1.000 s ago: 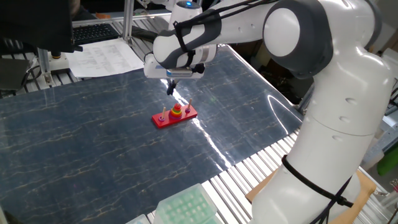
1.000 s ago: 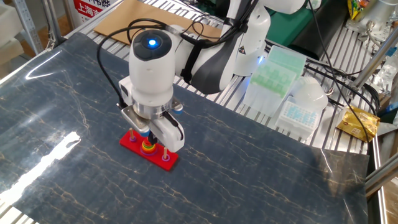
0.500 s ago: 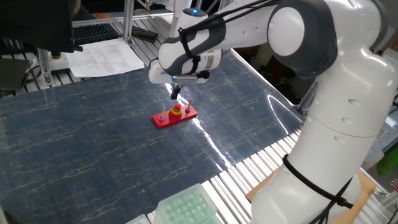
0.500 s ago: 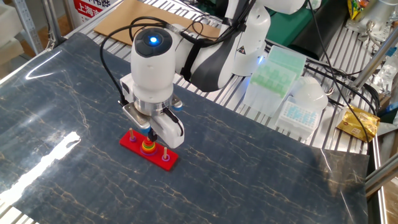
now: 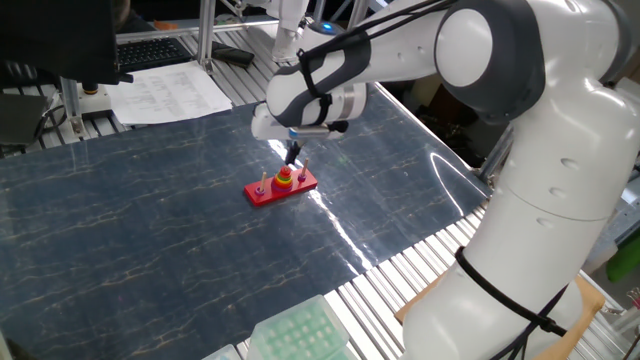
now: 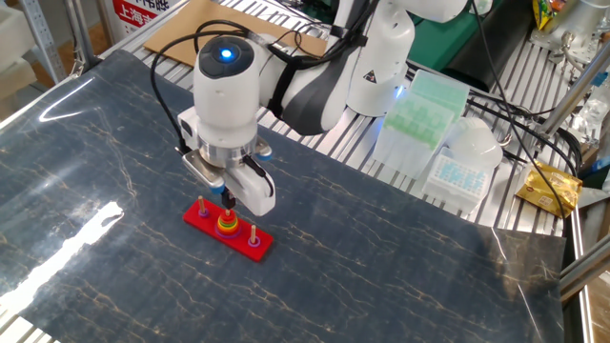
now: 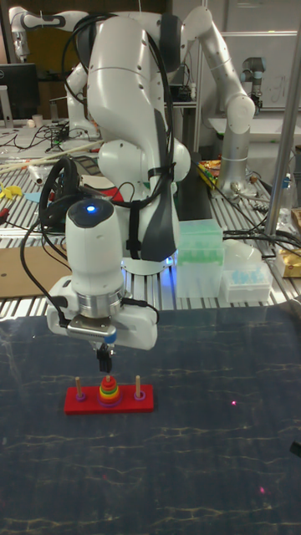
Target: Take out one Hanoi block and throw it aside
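- Gripper (image 7: 105, 361) is hanging directly above the middle peg, fingers looking together, aligning for a top-down pick.
- Hanoi block (image 7: 106, 383) is sitting atop the ring stack on the red base (image 7: 125, 405), on the worktop (image 7: 209, 451).

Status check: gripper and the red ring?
Gripper above middle peg, shut. Tiny red ring tops the stack on red base. Nothing in the way.

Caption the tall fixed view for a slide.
Franka gripper poised above the stacked rings on the middle peg of the red base, small red Hanoi block on top.
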{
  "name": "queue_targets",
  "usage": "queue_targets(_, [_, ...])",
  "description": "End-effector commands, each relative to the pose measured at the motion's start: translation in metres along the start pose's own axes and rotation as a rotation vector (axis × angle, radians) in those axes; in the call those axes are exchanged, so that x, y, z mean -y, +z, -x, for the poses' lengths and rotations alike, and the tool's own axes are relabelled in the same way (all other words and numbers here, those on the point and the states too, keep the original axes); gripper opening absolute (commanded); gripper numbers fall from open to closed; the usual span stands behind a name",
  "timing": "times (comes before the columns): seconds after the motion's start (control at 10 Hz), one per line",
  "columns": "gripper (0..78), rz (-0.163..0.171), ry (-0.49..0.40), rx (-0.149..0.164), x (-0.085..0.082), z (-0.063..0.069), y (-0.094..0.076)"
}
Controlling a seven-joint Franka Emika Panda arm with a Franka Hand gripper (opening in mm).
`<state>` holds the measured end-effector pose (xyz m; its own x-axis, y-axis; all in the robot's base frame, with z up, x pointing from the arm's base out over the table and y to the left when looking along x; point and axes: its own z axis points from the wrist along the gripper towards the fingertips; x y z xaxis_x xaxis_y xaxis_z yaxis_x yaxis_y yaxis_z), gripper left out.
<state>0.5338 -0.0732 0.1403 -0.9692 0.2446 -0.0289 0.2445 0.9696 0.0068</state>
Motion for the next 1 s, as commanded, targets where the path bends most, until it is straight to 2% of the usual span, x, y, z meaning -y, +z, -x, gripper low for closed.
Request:
queue_targets(0.1, [0.0,0.024,0.009,-0.001,0.0028,-0.0032,0.0021])
queue_targets(1.0, [0.0,0.026,0.016,0.008,-0.0028,0.0007,0.0019])
